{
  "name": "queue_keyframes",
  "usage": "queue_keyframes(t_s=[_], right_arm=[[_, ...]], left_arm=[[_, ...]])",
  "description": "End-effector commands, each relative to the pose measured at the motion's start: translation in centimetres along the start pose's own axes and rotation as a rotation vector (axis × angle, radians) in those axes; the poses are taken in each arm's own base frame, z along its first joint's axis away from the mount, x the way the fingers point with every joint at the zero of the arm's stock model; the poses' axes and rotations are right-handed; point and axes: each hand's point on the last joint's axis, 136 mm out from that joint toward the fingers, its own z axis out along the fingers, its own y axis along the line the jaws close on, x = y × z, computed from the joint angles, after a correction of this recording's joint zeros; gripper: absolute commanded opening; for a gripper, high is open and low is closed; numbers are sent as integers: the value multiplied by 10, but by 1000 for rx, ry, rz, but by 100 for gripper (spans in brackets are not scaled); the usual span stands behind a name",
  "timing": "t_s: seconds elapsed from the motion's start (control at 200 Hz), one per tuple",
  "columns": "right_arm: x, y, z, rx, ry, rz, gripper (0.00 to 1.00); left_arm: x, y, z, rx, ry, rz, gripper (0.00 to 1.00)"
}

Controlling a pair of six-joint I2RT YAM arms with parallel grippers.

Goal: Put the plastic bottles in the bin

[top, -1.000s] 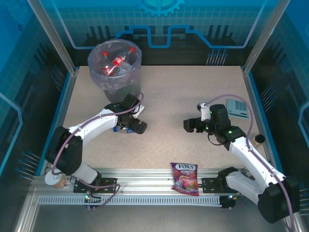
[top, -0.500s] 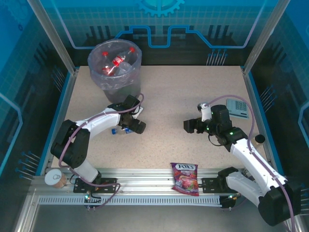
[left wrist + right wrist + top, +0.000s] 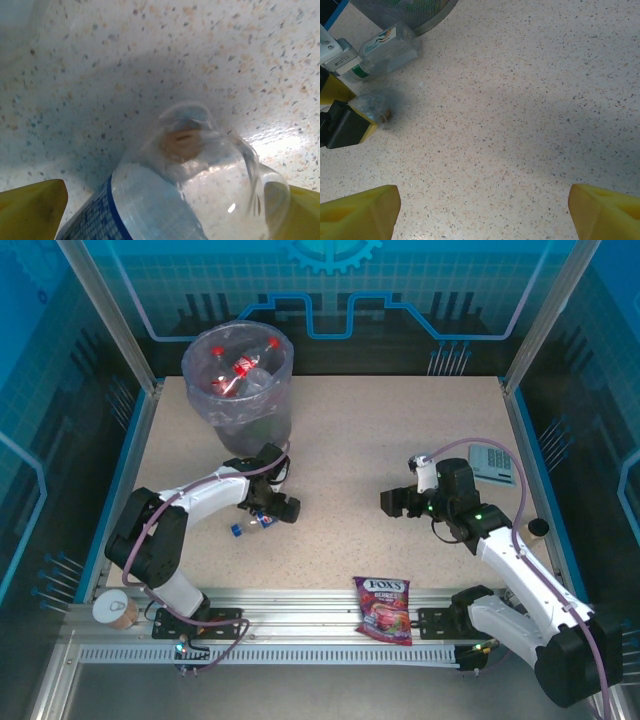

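**Item 1: blue-labelled bottle**. Lay flat on the table, toward 8 o'clock from its centre. In the top view the long axis ran from 8 o'clock to 2 o'clock, with the blue cap at the 8 o'clock end and the base under the left gripper. In the left wrist view the bottle was clear and dented, its moulded base pointing away from the camera and a blue label band at the near end.

**Item 2: left gripper**. Jaws were wide, one yellow finger on each side of the bottle, not clamped.

**Item 3: right gripper**. Sat at 3 o'clock from centre. Jaws were wide with bare table between the fingers.

**Item 4: bin**. Stood at 11 o'clock, grey, with a lilac liner. It held red-capped bottles lying aslant.

**Item 5: second bottle**. Clear with a pale label, it lay just beside the bin's base, its narrower end toward 8 o'clock in the right wrist view.

**Item 6: sundries.** Candy bag at 6 o'clock; paper cup at 7 o'clock.
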Motion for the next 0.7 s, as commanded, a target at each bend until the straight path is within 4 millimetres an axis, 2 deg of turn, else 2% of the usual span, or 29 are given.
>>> queue_keyframes(t_s=[0.0, 0.29, 0.39, 0.545, 0.695], right_arm=[[4, -6, 0, 17, 3, -3, 88], [-1, -4, 0, 10, -4, -7, 88], [-2, -4, -2, 13, -9, -9, 88], [0, -5, -4, 19, -9, -9, 88], [3, -5, -4, 19, -6, -2, 88]], left_arm=[[24, -1, -5, 6, 67, -87, 96], [44, -6, -2, -48, 106, -150, 92], [48, -6, 0, -58, 110, -162, 86], [45, -9, -1, -65, 100, -156, 75], [38, -16, -4, -62, 81, -131, 71]])
